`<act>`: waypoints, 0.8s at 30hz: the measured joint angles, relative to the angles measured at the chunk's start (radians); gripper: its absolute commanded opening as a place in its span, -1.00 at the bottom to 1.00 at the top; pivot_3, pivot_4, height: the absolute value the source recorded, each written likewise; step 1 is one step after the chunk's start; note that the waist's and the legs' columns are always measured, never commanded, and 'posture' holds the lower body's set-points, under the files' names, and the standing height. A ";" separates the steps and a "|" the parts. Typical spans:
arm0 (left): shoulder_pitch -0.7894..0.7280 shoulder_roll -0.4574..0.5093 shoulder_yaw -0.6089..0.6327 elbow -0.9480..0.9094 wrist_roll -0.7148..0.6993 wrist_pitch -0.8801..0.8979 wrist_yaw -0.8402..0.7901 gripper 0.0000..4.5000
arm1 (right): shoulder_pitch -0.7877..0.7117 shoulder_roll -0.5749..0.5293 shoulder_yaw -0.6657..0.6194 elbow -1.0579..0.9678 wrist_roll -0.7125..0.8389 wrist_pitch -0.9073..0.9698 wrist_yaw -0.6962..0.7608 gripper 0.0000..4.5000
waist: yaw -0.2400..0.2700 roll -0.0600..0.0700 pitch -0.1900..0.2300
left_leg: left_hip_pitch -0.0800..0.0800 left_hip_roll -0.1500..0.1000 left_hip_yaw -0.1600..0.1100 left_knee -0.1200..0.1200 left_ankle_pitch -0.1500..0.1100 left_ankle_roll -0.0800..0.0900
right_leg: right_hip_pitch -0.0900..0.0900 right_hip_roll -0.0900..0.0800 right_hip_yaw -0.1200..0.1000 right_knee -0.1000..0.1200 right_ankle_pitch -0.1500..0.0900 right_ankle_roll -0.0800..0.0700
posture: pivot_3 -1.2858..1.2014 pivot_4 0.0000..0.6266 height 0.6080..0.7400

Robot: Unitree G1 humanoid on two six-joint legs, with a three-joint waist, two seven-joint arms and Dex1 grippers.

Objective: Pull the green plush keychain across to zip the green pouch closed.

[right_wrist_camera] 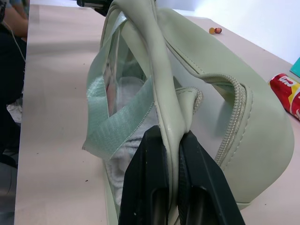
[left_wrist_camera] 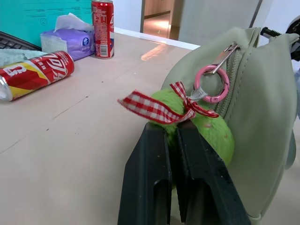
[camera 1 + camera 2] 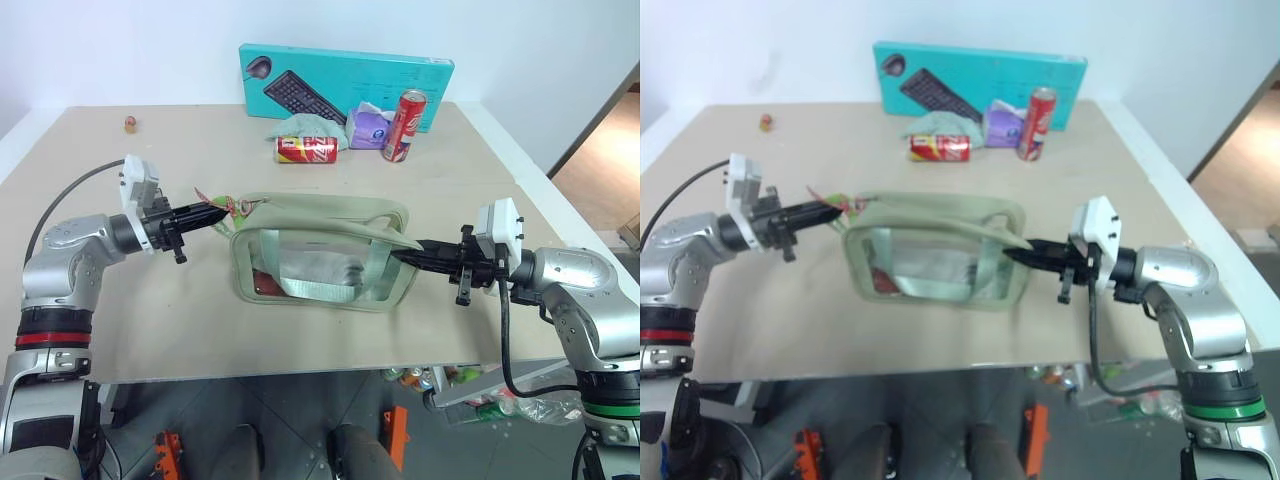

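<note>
Surface: a pale beige table with faint seams, set against a white wall; a doorway with a wooden floor shows beyond the table's right side.

Teal keyboard box stands upright at the far edge, printed with a black keyboard and mouse; its lettering is too small to read.

Green pouch sits at the table's centre, clear side panel toward the robot, webbing strap across it, zipper running along the top.

Purple tissue pack lies before the box, beside a crumpled pale green cloth; print illegible.

Two red cans: one upright, one on its side. White script shows on both but is not fully readable.

Left gripper is clamped on the green plush keychain at the pouch's left end; a red gingham ribbon and pink ring join it to the zipper pull.

Right gripper is pinched tight on the pouch's right-end fabric.
</note>
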 measured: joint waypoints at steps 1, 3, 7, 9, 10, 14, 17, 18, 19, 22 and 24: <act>0.002 0.002 0.003 -0.010 -0.004 0.006 0.003 -0.99 | 0.000 0.000 0.000 0.000 -0.001 -0.001 0.000 -1.00 | 0.000 0.000 0.000 | 0.000 0.000 0.000 0.000 0.000 0.000 | 0.000 0.000 0.000 0.000 0.000 0.000 | 0.03 -0.52 1.00; 0.003 0.007 0.008 -0.030 -0.019 0.019 0.005 -0.99 | 0.000 0.000 0.000 0.000 -0.002 -0.003 0.000 -1.00 | 0.000 0.000 0.000 | 0.000 0.000 0.000 0.000 0.000 0.000 | 0.000 0.000 0.000 0.000 0.000 0.000 | 0.03 -0.52 1.00; -0.004 0.030 0.023 -0.105 -0.047 0.073 0.023 -0.99 | -0.001 0.000 0.000 0.002 -0.002 -0.003 0.003 -1.00 | 0.000 0.000 0.000 | 0.000 0.000 0.000 0.000 0.000 0.000 | 0.000 0.000 0.000 0.000 0.000 0.000 | 0.03 -0.52 1.00; -0.082 0.037 0.053 -0.207 -0.110 0.133 0.068 -0.99 | -0.006 0.000 0.000 0.009 -0.003 -0.004 0.009 -1.00 | 0.002 0.000 0.000 | 0.000 0.000 0.000 0.000 0.000 0.000 | 0.000 0.000 0.000 0.000 0.000 0.000 | 0.03 -0.52 1.00; -0.092 0.033 0.053 -0.233 -0.124 0.147 0.079 -0.99 | -0.006 0.000 0.000 0.009 -0.003 -0.004 0.012 -1.00 | 0.001 0.000 0.000 | 0.000 0.000 0.000 0.000 0.000 0.000 | 0.001 0.000 0.000 0.000 0.000 0.001 | 0.03 -0.52 1.00; -0.097 -0.040 0.015 -0.323 -0.175 0.223 0.136 -0.99 | -0.024 -0.001 0.004 0.020 -0.010 -0.004 0.017 -1.00 | 0.001 0.000 0.000 | 0.000 0.000 0.000 0.001 0.000 0.000 | 0.000 0.000 0.000 0.000 0.000 0.001 | 0.03 -0.52 1.00; -0.097 -0.073 -0.012 -0.369 -0.185 0.246 0.158 -0.99 | -0.037 -0.001 0.006 0.029 -0.016 -0.004 0.017 -1.00 | 0.001 0.000 0.000 | 0.000 0.000 0.000 0.000 0.000 0.000 | 0.000 0.000 0.000 0.000 0.000 0.001 | 0.03 -0.52 1.00; -0.097 -0.093 -0.027 -0.378 -0.186 0.247 0.169 -0.99 | -0.038 -0.001 0.006 0.033 -0.019 -0.003 0.017 -1.00 | 0.001 0.000 0.000 | 0.000 0.000 0.000 0.000 0.000 0.000 | 0.000 0.000 0.000 0.000 0.000 0.001 | 0.03 -0.52 1.00; -0.097 -0.106 -0.038 -0.381 -0.186 0.247 0.174 -0.99 | -0.038 -0.001 0.007 0.034 -0.021 -0.003 0.017 -1.00 | 0.001 0.000 0.000 | 0.000 0.000 0.000 0.000 0.000 0.000 | 0.000 0.000 0.000 0.000 0.000 0.000 | 0.03 -0.52 1.00; -0.097 -0.133 -0.068 -0.381 -0.181 0.246 0.192 -0.99 | -0.039 -0.001 0.007 0.034 -0.022 -0.002 0.015 -1.00 | 0.001 0.000 0.000 | 0.000 0.000 0.000 0.000 0.000 0.000 | 0.000 0.000 0.001 0.000 0.000 0.001 | 0.03 -0.52 1.00; -0.100 -0.146 -0.073 -0.381 -0.176 0.245 0.202 -0.99 | -0.039 -0.001 0.007 0.034 -0.023 -0.001 0.013 -1.00 | 0.001 0.000 0.000 | 0.000 -0.001 0.000 0.000 0.000 0.000 | 0.000 0.000 0.000 0.000 0.000 0.001 | 0.03 -0.52 1.00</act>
